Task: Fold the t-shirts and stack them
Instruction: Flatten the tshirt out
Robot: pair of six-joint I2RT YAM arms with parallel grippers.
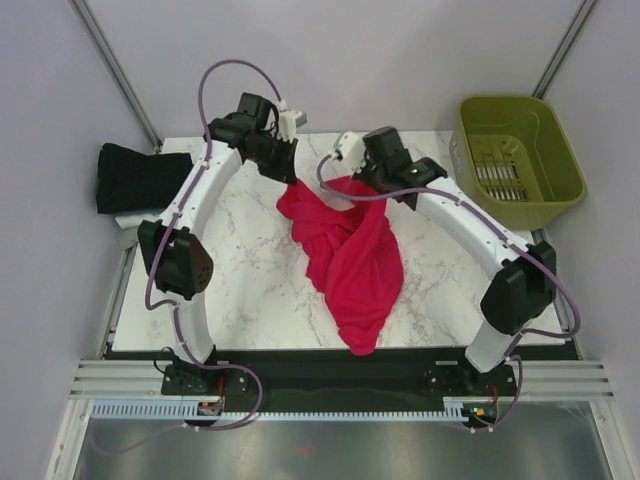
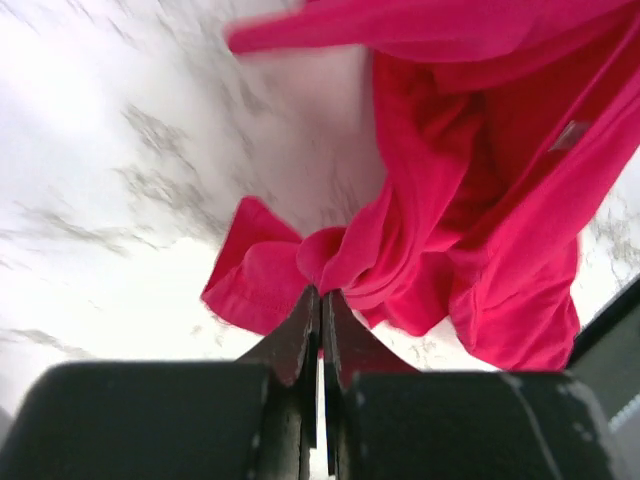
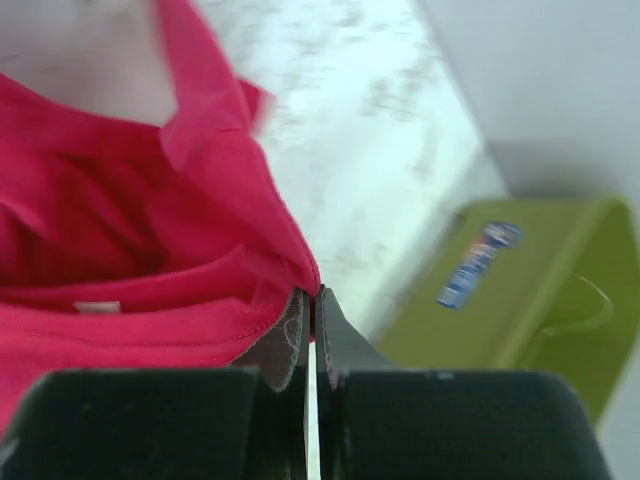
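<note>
With my left gripper [image 2: 320,293] and right gripper [image 3: 312,295] both pinched shut on edges of the pink shirt [image 1: 345,260], which droops bunched over the table [image 1: 250,290], I'm at the spreading step, and next I should draw my arms apart to flatten it.

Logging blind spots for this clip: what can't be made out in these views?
Crimson-pink cloth t-shirt: bunched in every view, so its own folds hide front from back.
Folded black cloth shirt, top view: left arm covers its right edge; layers beneath unclear.
Olive-green plastic basket, right wrist view: blurred, cut by the frame; blue label unreadable.
</note>
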